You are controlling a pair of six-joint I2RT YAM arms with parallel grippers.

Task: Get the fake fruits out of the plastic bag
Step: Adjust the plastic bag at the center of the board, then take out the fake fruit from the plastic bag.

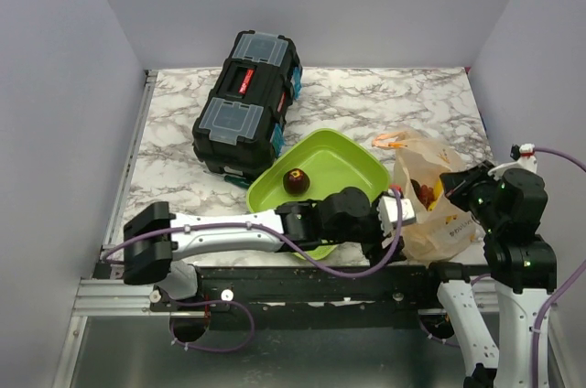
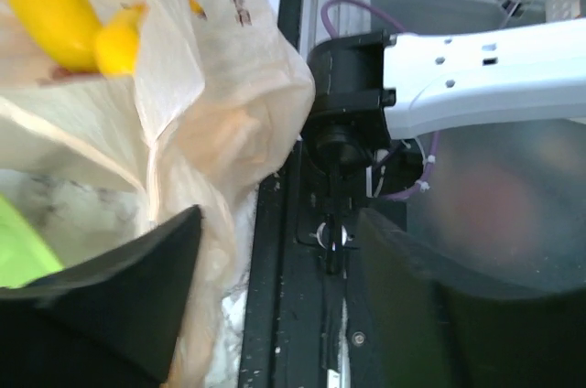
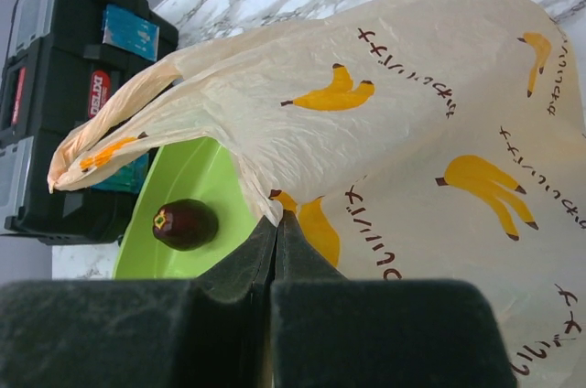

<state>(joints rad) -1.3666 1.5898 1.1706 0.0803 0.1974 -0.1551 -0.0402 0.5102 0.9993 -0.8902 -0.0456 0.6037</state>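
Presently we list what is in view, nearest first.

- **Left gripper** (image 2: 279,221): the jaws are wide apart and hold nothing. A fold of the bag (image 2: 220,123) lies against one finger (image 2: 128,306) at the lower left of its wrist view.
- **Right gripper** (image 3: 277,242): the jaws are closed on the bag's edge, at the lower centre of its own view.
- **Bag**: it sits right of centre in the overhead view, near the front edge of the table (image 1: 366,95). Yellow fruits (image 2: 55,8) show through the film.
- **Tray** (image 1: 348,155): it is at the centre, just beside the bag, with one maroon fruit (image 1: 295,180) in it.
- **Toolbox** (image 1: 247,100): it stands at the upper left, right beside the tray.

Risks, as we judge them:

- The thin film may slip or tear at the single pinch.
- The open fingers may catch film rather than fruit.
- A pull toward the front edge may drag the bag off and spill the fruit.
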